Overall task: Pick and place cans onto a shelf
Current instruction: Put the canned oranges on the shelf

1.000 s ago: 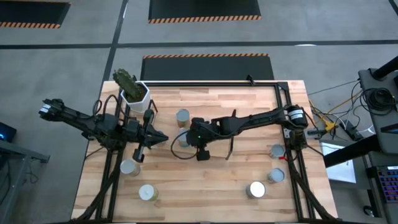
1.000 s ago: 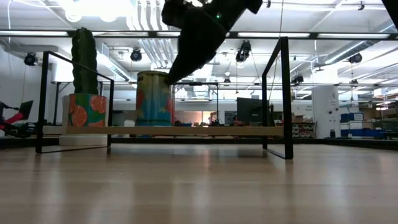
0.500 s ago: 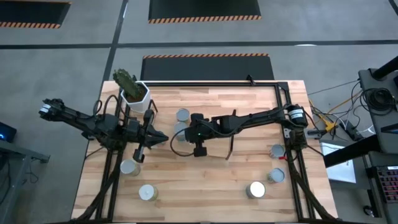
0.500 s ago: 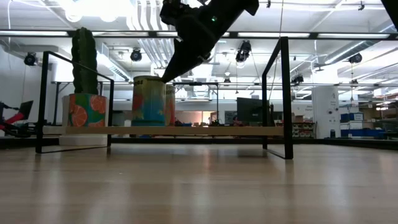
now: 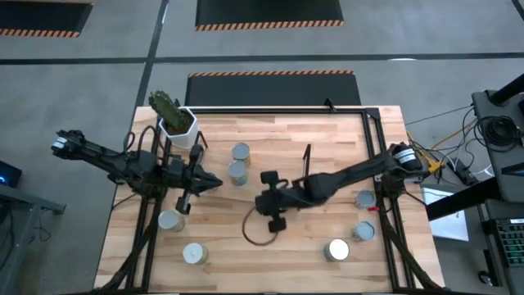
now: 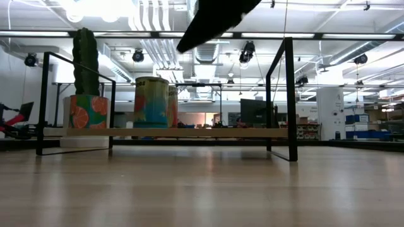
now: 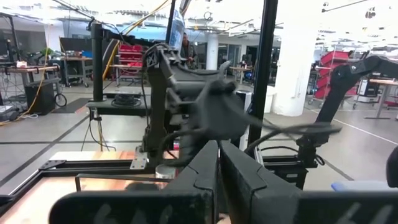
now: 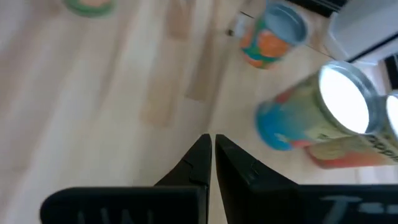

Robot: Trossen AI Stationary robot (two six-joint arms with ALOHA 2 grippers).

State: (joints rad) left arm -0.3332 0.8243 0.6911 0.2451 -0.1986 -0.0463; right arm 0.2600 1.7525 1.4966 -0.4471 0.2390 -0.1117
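While two cans crowd the shelf, right jaws (closed, empty) hover mid-table.

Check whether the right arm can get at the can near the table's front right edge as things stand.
Probably yes: the right end effector is empty, fingers together, and bare table lies between it and that can.

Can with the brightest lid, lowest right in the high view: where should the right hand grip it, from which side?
I'd take the can by its curved side wall, coming straight down from above. It stands upright, lid up, with free space around it and the neighbour can apart. The right hand is shut, so open it first.
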